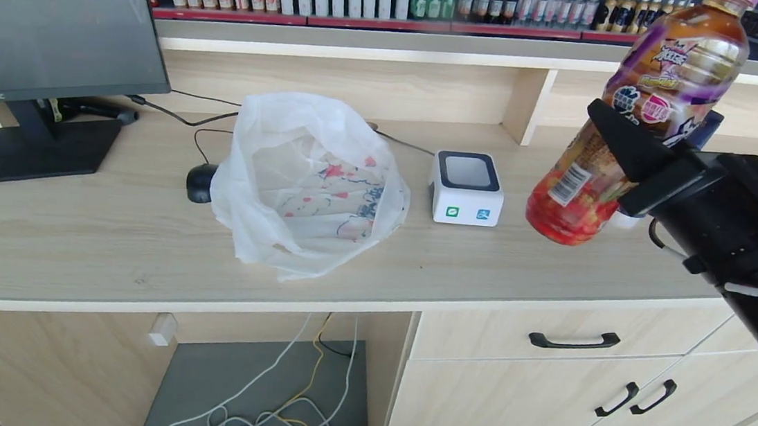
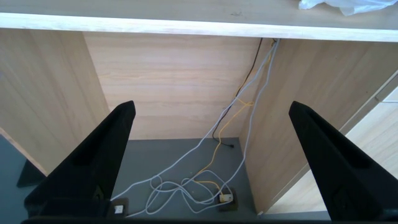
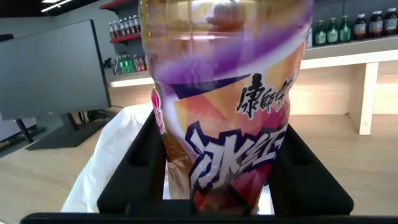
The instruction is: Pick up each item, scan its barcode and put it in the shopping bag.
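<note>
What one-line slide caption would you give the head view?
Right tool holds a tilted drink bottle above the counter, where a white scanner and open shopping bag sit.

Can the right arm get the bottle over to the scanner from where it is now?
Probably yes. The right gripper holds the bottle in the air beside the scanner, with open counter between them; the shopping bag sits on the scanner's other side.

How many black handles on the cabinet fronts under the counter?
3. The drawer handle sits just under the counter edge; the left door handle and right door handle are side by side below it. The right arm may hide more.
</note>
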Available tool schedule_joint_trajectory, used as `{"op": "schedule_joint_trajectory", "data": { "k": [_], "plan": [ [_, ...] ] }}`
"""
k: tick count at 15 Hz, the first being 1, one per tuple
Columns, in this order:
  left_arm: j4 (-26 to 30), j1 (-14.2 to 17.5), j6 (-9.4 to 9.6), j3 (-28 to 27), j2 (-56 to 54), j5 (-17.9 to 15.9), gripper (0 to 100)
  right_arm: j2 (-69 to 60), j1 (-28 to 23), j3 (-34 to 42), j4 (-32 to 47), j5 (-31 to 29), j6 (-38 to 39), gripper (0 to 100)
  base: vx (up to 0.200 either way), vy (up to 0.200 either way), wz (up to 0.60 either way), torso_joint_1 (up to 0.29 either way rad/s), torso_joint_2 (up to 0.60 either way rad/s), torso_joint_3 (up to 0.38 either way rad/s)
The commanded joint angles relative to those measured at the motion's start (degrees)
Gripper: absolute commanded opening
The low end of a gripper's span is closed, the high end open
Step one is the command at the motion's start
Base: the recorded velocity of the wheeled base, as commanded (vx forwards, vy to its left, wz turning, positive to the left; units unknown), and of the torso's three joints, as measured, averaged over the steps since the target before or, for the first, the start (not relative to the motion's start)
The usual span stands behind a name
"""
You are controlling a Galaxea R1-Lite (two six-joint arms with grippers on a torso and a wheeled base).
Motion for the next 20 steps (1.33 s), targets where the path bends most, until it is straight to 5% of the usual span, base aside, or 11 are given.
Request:
{"op": "schedule_joint_trajectory", "data": {
  "k": [1, 6, 10, 20],
  "plan": [
    [0.0, 0.1, -0.09, 0.0, 0.0, 0.0, 100, 2.2, -1.5, -1.0, 0.0, 0.4, -0.2, 0, 0.0, 0.0, 0.0, 0.0, 0.0, 0.0],
    [0.1, 0.0, 2.38, 0.0, 0.0, -0.2, 100, 6.7, -1.7, -3.9, -0.5, 0.6, -0.2, 0, 0.0, 0.0, 0.0, 0.0, 0.0, 0.0],
    [0.1, 0.0, 1.41, 0.0, 0.0, -0.1, 100, 9.9, -1.1, -4.2, -1.5, 0.6, -0.1, 0, 0.0, 0.0, 0.0, 0.0, 0.0, 0.0],
    [0.0, 0.1, -0.44, 0.0, 0.0, 0.0, 100, 7.2, -0.8, -1.7, -2.3, 1.1, 0.1, 0, 0.0, 0.2, 0.0, 0.004, 0.0, 0.001]
  ]
}}
